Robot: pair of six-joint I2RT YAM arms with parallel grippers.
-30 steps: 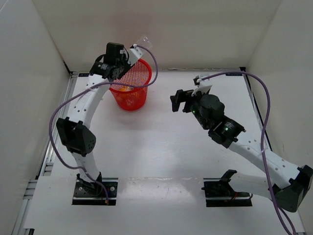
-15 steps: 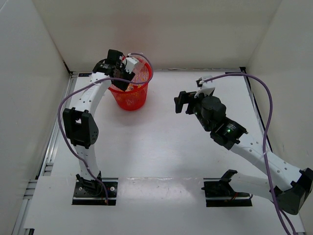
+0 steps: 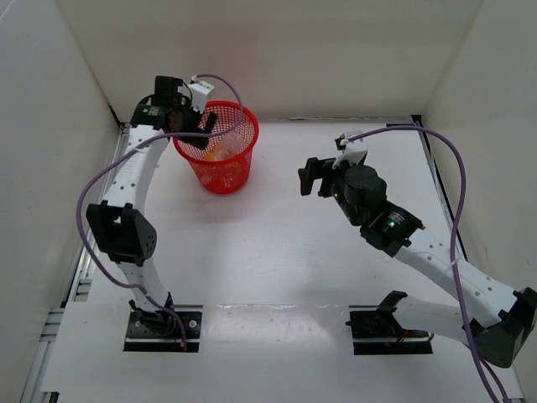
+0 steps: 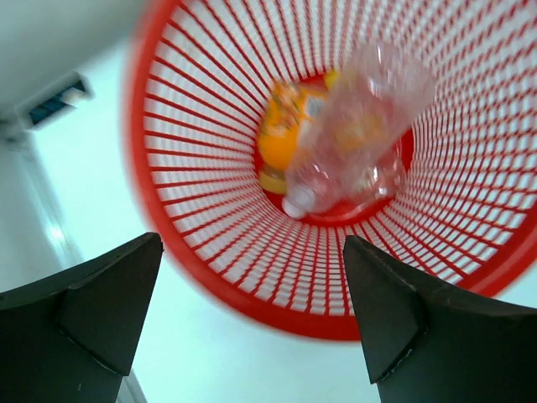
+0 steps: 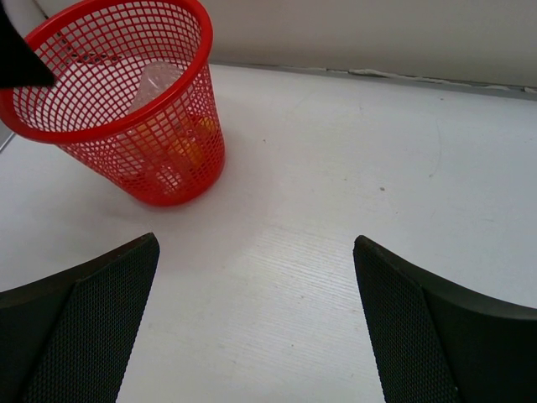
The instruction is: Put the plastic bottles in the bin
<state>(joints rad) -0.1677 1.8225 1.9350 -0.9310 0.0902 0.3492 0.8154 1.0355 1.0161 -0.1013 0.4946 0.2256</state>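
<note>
The red mesh bin (image 3: 245, 134) stands at the back left of the table. Inside it lie a clear bottle (image 4: 357, 126) with a white cap and, beneath it, an orange bottle (image 4: 281, 138); a second orange one cannot be made out. Orange shows through the bin's mesh (image 3: 220, 154) from above. My left gripper (image 3: 200, 126) hovers over the bin's left rim (image 4: 252, 306), open and empty (image 4: 252, 252). Out in the middle right of the table, my right gripper (image 3: 307, 178) is open and empty (image 5: 256, 243) and faces the bin (image 5: 109, 126) from a distance.
White walls close in the table at the back and both sides. A metal rail (image 3: 92, 235) runs along the left edge. Purple cables loop off both arms; the left one (image 3: 220, 82) arcs over the bin.
My left gripper has opened and let the clear bottle fall into the bin. It has then moved only a little, staying over the bin's left part. The right arm barely moved.
</note>
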